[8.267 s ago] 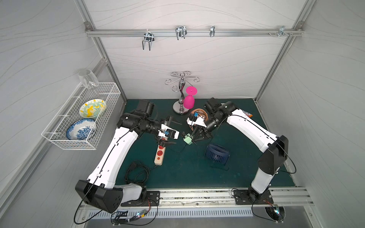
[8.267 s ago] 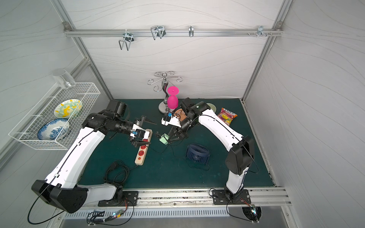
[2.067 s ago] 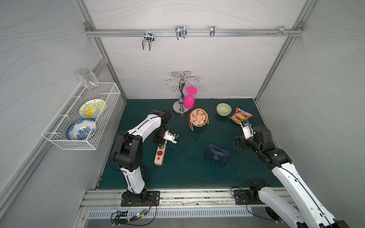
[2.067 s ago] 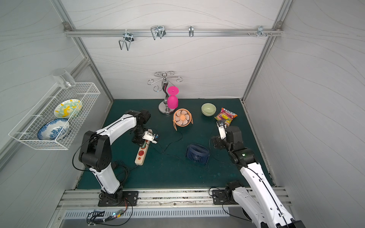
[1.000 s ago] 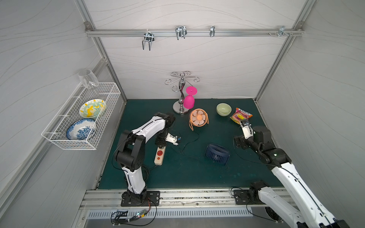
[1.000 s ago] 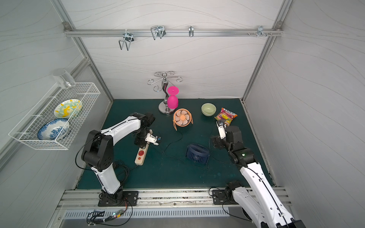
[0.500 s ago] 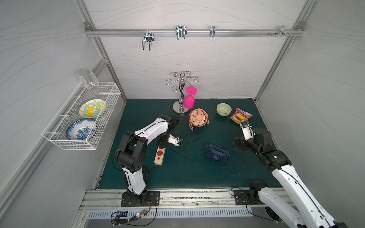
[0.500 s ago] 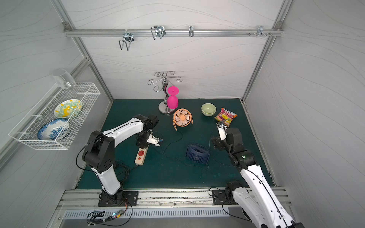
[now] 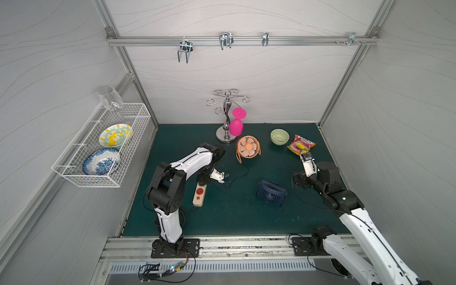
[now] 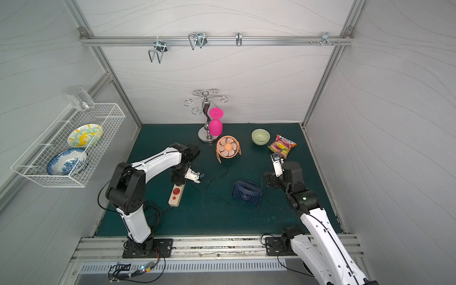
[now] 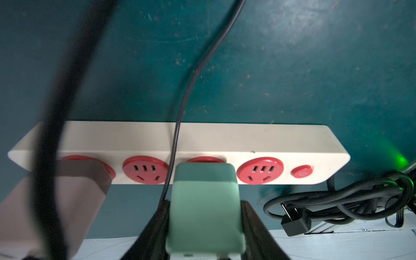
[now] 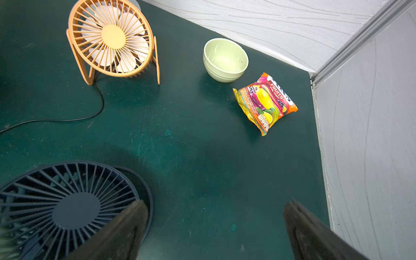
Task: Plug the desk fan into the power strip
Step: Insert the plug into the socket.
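Observation:
The cream power strip [image 11: 225, 139] lies on the green mat, with four red sockets and a small red button [image 11: 301, 172]. My left gripper [image 11: 203, 202] is shut on a pale green plug [image 11: 202, 180], which sits right against the third socket and hides it. Whether its prongs are in, I cannot tell. A thin black cord [image 11: 180, 117] leaves the plug. In both top views the left gripper [image 9: 203, 182] [image 10: 179, 181] points down at the strip's far end [image 9: 199, 195] [image 10: 175, 196]. The orange desk fan [image 9: 248, 148] [image 12: 110, 38] stands behind. My right gripper [image 12: 215, 213] is open and empty.
A dark blue fan [image 9: 271, 191] [image 12: 67, 202] lies beside the right gripper. A green bowl [image 12: 225, 59] and a candy bag [image 12: 265, 101] sit at the back right. A cup stand [image 9: 225, 128] holds a pink glass. The strip's coiled black cord [image 11: 337, 202] lies nearby.
The left arm's wrist has swung a little to the right above the strip's far end, with the green plug still in its jaws. The right arm has hardly moved.

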Motion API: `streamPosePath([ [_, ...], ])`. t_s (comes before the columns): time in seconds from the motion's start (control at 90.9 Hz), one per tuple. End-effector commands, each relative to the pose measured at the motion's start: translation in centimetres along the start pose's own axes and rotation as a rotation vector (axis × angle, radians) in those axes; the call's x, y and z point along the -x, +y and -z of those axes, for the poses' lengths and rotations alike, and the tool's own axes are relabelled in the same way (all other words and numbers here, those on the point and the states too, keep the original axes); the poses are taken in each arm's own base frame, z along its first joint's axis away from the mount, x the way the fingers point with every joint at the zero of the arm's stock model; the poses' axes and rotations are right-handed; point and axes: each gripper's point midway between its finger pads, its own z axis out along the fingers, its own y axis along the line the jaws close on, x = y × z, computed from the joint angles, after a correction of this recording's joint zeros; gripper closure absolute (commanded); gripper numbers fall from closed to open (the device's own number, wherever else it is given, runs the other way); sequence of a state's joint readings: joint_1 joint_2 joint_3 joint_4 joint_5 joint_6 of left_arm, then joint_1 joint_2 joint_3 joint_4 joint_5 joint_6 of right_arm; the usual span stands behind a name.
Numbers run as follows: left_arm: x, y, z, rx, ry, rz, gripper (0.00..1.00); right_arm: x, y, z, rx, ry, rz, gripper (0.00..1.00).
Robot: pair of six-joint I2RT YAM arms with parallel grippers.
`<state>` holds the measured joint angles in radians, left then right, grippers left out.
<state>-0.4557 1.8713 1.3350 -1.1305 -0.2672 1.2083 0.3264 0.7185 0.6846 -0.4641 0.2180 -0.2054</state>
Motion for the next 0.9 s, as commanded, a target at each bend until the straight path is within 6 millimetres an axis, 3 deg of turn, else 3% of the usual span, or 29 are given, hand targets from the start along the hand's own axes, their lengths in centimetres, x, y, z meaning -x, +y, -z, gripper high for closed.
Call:
streamPosePath([
  [0.0,5.7,0.1,-6.1,-0.107,-0.143,-0.014,1.0,0.7,0.5,0.2,0.019,-0.058,-0.022,0.01],
  [0.44,5.8,-1.1,-6.5,-0.147,-0.07,-0.091,1.0,0.7,0.6,0.4,0.018,-0.077,-0.008,0.01],
  [0.506,5.6,-0.7,-6.2,-0.119,-0.076,-0.084,0.9,0.7,0.5,0.4,0.011,-0.077,-0.003,0.01],
  [0.704,5.5,0.5,-1.5,-0.013,-0.183,-0.042,0.52,0.7,0.8,0.4,0.022,-0.075,0.0,0.01],
  [0.891,3.6,0.4,2.5,0.047,-0.253,-0.012,0.32,0.7,0.7,0.4,0.021,-0.065,0.002,0.01],
])
